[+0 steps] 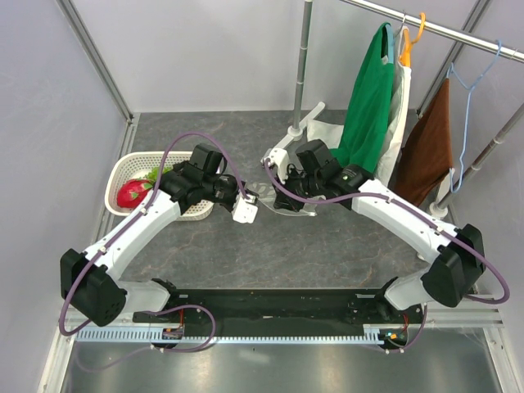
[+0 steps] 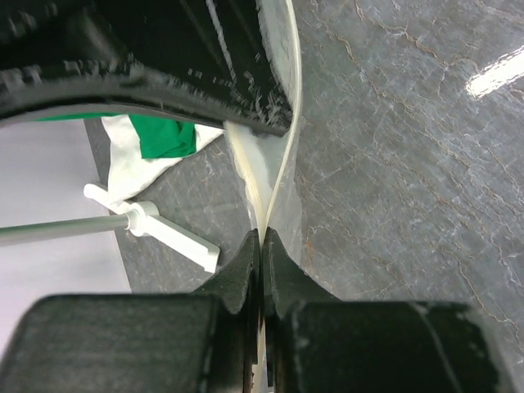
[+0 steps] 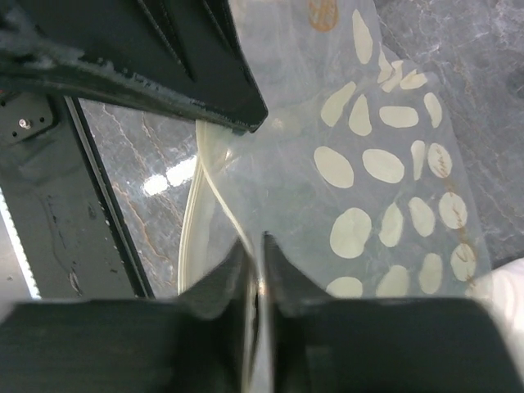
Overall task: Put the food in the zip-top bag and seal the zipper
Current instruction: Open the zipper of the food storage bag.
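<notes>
Left end effector (image 2: pixel 260 243) was pressed together on the pale zipper (image 2: pixel 289 131) strip, right end effector (image 3: pixel 255 248) clamped the thin clear zip-top bag (image 3: pixel 385 201) with oval white dots

Overhead; wrist views close on bag (image 3: pixel 393 164)

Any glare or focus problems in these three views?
Left wrist: bright glare streak on the table, left gripper dark and soft up close. Right wrist: smaller glare patch on the table, right gripper blurred, zip-top bag dots fairly sharp. Top external: even light, no strong glare, all in focus.
</notes>
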Robot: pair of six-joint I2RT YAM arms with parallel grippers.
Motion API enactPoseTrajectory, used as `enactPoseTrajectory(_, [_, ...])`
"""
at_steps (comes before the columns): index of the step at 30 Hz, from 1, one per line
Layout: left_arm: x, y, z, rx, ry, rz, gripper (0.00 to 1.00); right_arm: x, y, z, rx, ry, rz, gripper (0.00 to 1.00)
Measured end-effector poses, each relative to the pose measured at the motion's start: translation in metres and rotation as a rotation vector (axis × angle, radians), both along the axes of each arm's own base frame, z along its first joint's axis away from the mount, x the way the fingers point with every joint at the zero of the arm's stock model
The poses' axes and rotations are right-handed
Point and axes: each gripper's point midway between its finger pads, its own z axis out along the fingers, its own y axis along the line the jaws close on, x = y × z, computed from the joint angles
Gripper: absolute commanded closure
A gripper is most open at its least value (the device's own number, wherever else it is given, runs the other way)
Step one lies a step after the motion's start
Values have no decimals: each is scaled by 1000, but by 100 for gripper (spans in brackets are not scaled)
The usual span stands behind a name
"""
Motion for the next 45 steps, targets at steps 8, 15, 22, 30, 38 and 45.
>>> enactPoseTrajectory(8, [18, 15, 12, -127, 284, 300, 6, 18, -8, -5, -25, 19, -156, 100])
enactPoseTrajectory(15, [54, 80, 57, -479, 689, 878, 0, 35, -38, 35, 73, -30, -443, 100])
enactPoseTrajectory(22, [36, 72, 94, -750, 1019, 1042, 0, 46, -67, 73, 158, -105, -717, 100])
enactPoseTrajectory(30, [31, 40, 51, -782, 1360, 1189, 4, 53, -36, 17, 98, -10, -820, 100])
enactPoseTrajectory(38, [42, 38, 14, -850, 1527, 1387, 15, 43, 10, -17, 97, 73, -786, 100])
enactPoseTrajectory(45, [35, 41, -15, -815, 1565, 1516, 27, 48, 17, -18, 114, 72, -797, 100])
